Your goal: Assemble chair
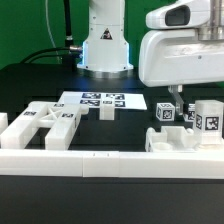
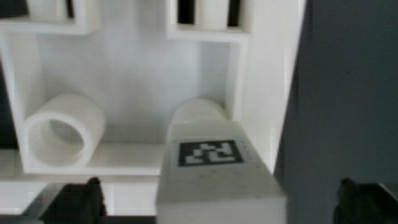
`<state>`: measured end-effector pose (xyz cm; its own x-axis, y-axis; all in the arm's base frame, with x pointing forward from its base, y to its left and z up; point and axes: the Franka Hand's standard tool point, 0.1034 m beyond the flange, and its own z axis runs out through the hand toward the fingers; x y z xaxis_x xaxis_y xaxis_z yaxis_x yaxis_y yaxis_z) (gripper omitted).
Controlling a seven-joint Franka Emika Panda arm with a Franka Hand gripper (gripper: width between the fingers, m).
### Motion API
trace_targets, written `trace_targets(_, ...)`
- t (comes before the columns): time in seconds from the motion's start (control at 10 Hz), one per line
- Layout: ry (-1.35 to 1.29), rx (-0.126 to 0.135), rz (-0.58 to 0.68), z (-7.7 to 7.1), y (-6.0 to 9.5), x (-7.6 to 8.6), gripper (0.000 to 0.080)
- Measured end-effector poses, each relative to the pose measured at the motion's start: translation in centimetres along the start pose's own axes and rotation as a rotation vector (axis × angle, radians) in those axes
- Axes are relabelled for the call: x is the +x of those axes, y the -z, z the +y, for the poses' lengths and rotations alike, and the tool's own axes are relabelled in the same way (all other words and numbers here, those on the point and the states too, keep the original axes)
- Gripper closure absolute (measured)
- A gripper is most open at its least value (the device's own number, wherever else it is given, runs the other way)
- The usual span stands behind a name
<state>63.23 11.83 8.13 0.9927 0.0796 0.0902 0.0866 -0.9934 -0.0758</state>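
Observation:
My gripper (image 1: 176, 104) hangs over the chair parts at the exterior view's right. In the wrist view the gripper (image 2: 221, 204) is open. Its dark fingertips (image 2: 80, 201) stand on either side of a white leg with a square tag (image 2: 217, 152), with a gap on each side. The leg stands on a white slab with cut-outs (image 2: 125, 55), next to a short white round piece (image 2: 68, 130). In the exterior view, two tagged cubes and a tagged leg stand by a flat part (image 1: 182, 140). A cut-out frame (image 1: 45, 122) lies at the left.
The marker board (image 1: 92, 100) lies mid-table with a small white part (image 1: 107, 112) just in front of it. A long plain white rail (image 1: 110, 162) runs along the front. The robot base (image 1: 103, 45) stands at the back.

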Motion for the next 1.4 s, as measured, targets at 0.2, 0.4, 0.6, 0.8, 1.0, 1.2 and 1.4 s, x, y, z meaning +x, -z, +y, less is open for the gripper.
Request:
trace_targets(0.2,-0.004,0.0,0.0,-0.04,-0.02,-0.02,0.0344)
trace_targets(0.4,-0.024,0.0,0.0,0.02,-0.01,-0.01,0.0515)
trace_targets(0.6,-0.111,0.001,0.0,-0.02,-0.02,-0.02,0.0513)
trace_targets(0.8,-0.408,0.021,0.0,-0.22,-0.04,-0.03,0.0513)
trace_targets(1.0,-0.627,0.022,0.005,-0.46,-0.08,-0.03,0.0512)
trace_targets(1.2,-0.841,0.043,-0.005,-0.49,-0.08,-0.02,0.0512)
trace_targets(1.4,-1.056,0.061,-0.012,-0.57,-0.1,0.06,0.0512)
